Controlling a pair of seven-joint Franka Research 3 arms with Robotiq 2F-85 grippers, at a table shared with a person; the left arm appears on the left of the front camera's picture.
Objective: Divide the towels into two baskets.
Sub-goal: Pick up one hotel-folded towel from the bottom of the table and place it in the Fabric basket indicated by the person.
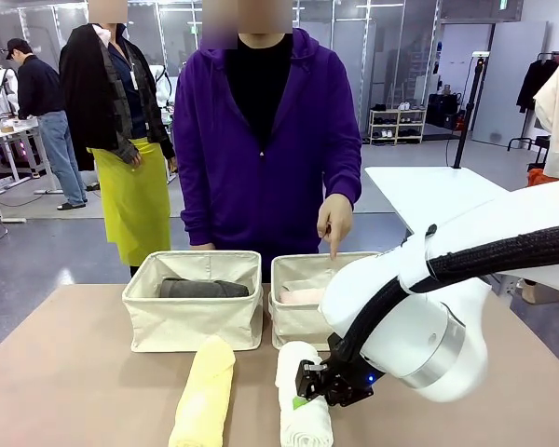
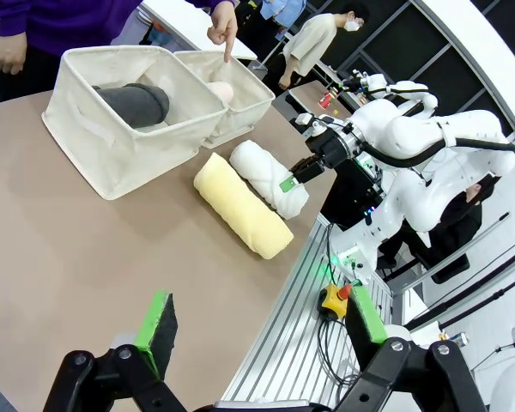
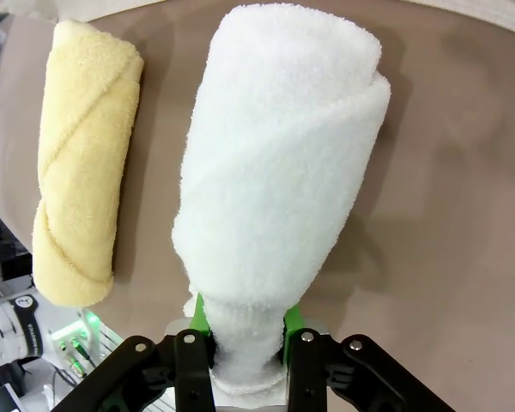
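Two cream baskets stand side by side at the table's far edge. The left basket (image 1: 191, 326) (image 2: 112, 146) holds the dark grey towel (image 1: 203, 288) (image 2: 136, 101). A pale pink towel (image 1: 303, 296) (image 2: 223, 90) lies in the right basket (image 1: 296, 328) (image 2: 240, 107). In front of them on the table are the yellow towel (image 1: 205, 391) (image 2: 240, 204) (image 3: 86, 163) and the white towel (image 1: 303, 414) (image 2: 266, 176) (image 3: 279, 180). My right gripper (image 1: 307, 391) (image 2: 302, 172) (image 3: 245, 335) is shut on the white towel's near end. My left gripper (image 2: 262, 318) hangs open above the table edge, holding nothing.
A person in a purple hoodie stands behind the baskets, one finger (image 1: 334, 247) (image 2: 227, 39) pointing down at the right basket's far rim. My right arm's white body (image 1: 429, 317) hovers over the table's right front. Bare tabletop (image 2: 60, 257) lies left of the yellow towel.
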